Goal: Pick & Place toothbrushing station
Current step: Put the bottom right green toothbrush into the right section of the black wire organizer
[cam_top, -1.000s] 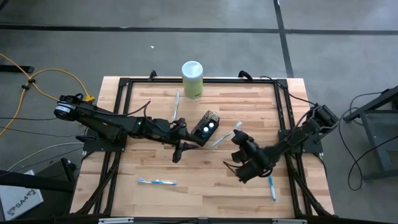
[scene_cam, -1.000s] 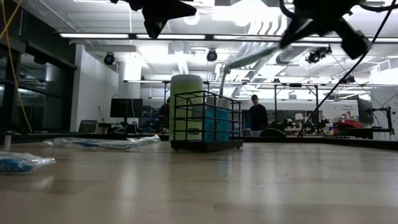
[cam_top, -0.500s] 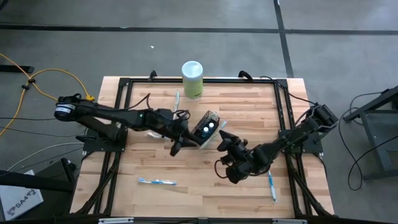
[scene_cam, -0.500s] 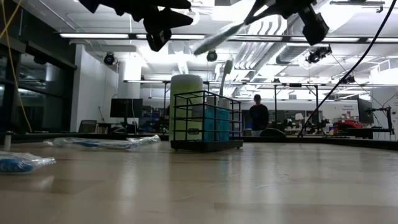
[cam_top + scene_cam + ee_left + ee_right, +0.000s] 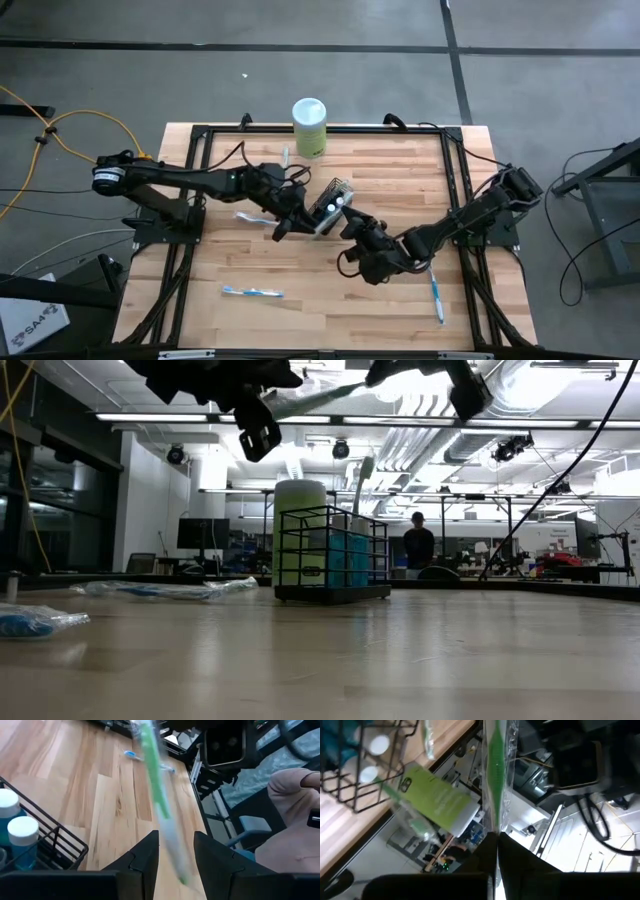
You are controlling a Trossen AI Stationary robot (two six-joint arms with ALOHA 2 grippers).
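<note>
Right end effector (image 5: 349,222) pinches a wrapped green-handled toothbrush (image 5: 494,775) beside the black wire-mesh holder (image 5: 334,203); left end effector (image 5: 283,229), fingers spread, hovers nearby.

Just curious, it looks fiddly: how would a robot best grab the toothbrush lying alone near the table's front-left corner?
By the middle of its handle, from straight above. The toothbrush lies flat on the table, long and thin, with nothing beside it, so a grip across its width seems best.

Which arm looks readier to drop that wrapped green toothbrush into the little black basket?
Probably the right. The right gripper is shut on the wrapped toothbrush, held just beside the wire holder. The left gripper is open and empty.
</note>
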